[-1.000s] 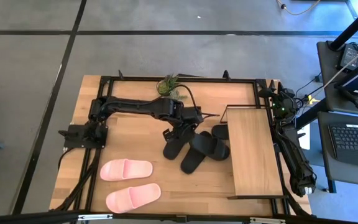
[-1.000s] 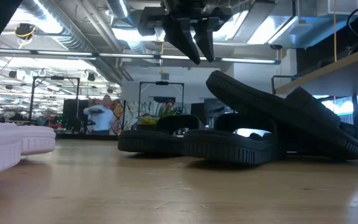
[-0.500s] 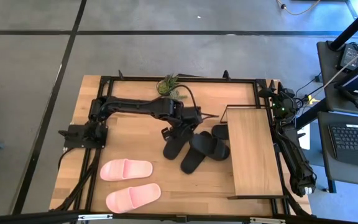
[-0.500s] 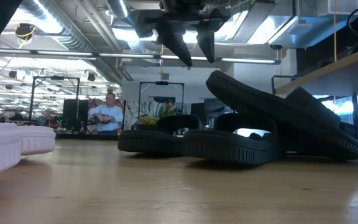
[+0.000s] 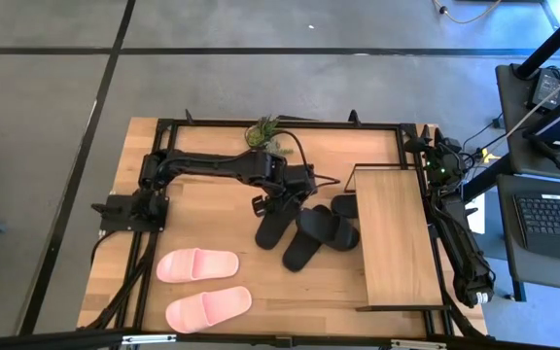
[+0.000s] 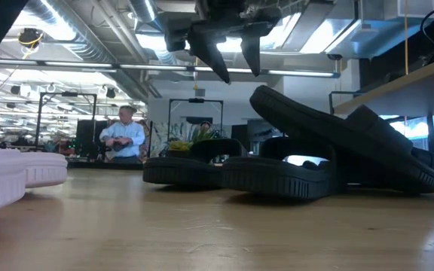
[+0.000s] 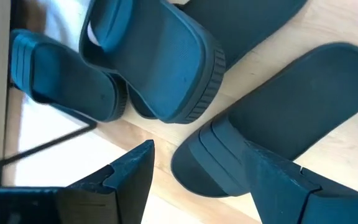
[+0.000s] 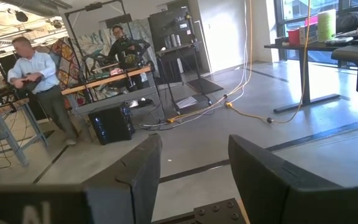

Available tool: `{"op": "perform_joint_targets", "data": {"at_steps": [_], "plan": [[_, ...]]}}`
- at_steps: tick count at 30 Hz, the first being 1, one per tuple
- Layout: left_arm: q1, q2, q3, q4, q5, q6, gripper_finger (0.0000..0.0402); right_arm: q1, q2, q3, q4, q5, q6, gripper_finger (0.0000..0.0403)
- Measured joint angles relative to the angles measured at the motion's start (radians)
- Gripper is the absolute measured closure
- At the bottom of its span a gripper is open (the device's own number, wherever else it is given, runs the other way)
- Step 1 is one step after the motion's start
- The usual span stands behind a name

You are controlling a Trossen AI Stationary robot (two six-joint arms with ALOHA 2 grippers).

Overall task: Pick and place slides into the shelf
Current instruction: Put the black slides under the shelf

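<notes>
Overhead, left fingers [image 6: 230, 56] spread, above black slides [image 5: 299, 233]

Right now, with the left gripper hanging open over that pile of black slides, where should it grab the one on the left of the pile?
Take the leftmost black slide across its wide strap, coming straight down. It lies flat on the table, clear of the overlapping slides on its outer side, and the left gripper hangs just above with fingers spread, probably wide enough to straddle the strap.
</notes>
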Motion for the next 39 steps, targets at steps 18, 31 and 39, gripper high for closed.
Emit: {"op": "perform_joint_targets", "data": {"at_steps": [18,31,39], "plan": [[-0.035,-0.142,-0.158,0.091,-0.003,-0.165,0.0169,0.002,0.000,0.000,0.000,0.000,-0.022,0.0215],[0.008,-0.351,-0.600,0.640,0.048,-0.096,0.0169,0.004,0.005,0.000,-0.002,-0.017,0.035,0.0215],[0.036,-0.317,-0.691,0.858,0.077,-0.041,0.0169,0.005,0.006,0.000,-0.002,-0.023,0.037,0.0215]]}}
